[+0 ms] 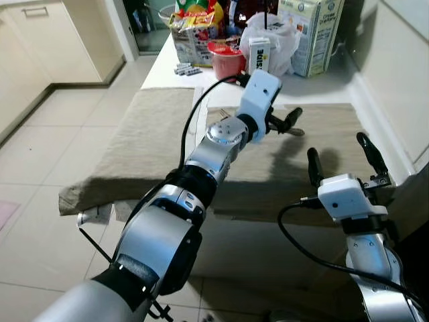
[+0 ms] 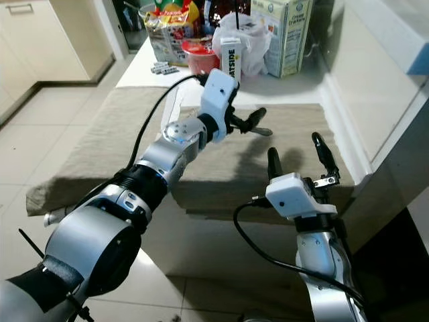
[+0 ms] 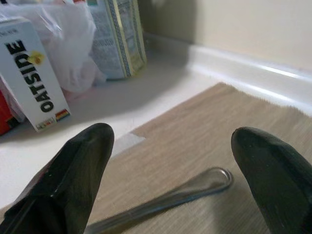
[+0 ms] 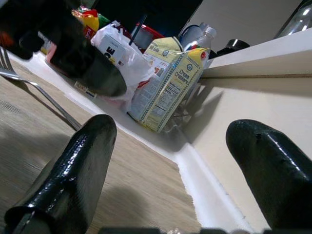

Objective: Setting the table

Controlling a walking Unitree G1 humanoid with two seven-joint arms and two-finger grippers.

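A metal fork [image 3: 195,190] lies flat on the beige table mat [image 1: 147,134], its tines toward my left [image 4: 6,63]. My left gripper [image 1: 285,121] reaches across the mat and hovers just above the fork's handle end [image 1: 297,132]. It is open, and its two black fingers [image 3: 73,165] straddle the handle without touching it. My right gripper [image 1: 340,159] is open and empty at the mat's near right corner, pointing toward the back of the counter, a short way nearer me than the fork.
Behind the mat stand an Oatside carton [image 1: 259,54], a pink cup [image 1: 226,60], a white plastic bag [image 1: 281,37], a cream carton [image 1: 312,33] and snack packs [image 1: 194,27]. Batteries [image 1: 188,69] lie at the back left. A wall ledge [image 1: 382,121] bounds the right.
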